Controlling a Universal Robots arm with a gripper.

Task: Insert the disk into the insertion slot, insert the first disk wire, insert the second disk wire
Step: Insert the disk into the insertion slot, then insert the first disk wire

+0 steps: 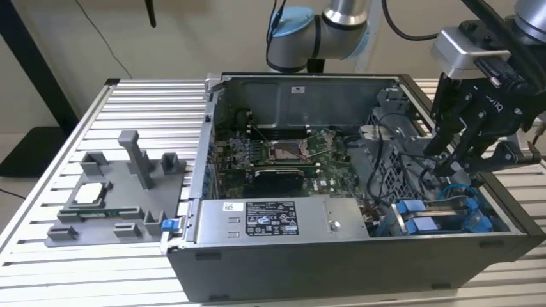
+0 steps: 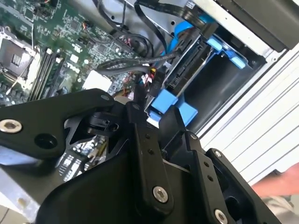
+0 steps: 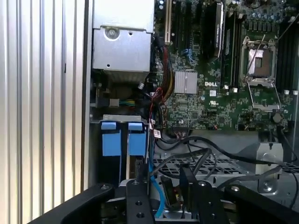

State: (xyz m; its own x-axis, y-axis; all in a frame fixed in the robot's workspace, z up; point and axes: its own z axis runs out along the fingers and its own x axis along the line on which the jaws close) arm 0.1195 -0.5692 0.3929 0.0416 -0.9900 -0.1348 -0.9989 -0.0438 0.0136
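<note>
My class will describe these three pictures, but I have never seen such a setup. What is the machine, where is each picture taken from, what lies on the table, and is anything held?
The machine is a robot arm ending in a black gripper, its hand. The exterior view comes from a camera standing off the arm; both wrist views come from cameras riding on the arm near the gripper. On the slatted metal table stands an open computer case, showing its green circuit board and grey power-supply box. Beside it, on the exterior view's left, lies a grey parts tray. The gripper hangs above the case near the blue-railed insertion slot, where the disk appears to sit among black wires. Whether it holds anything cannot be told.
</note>
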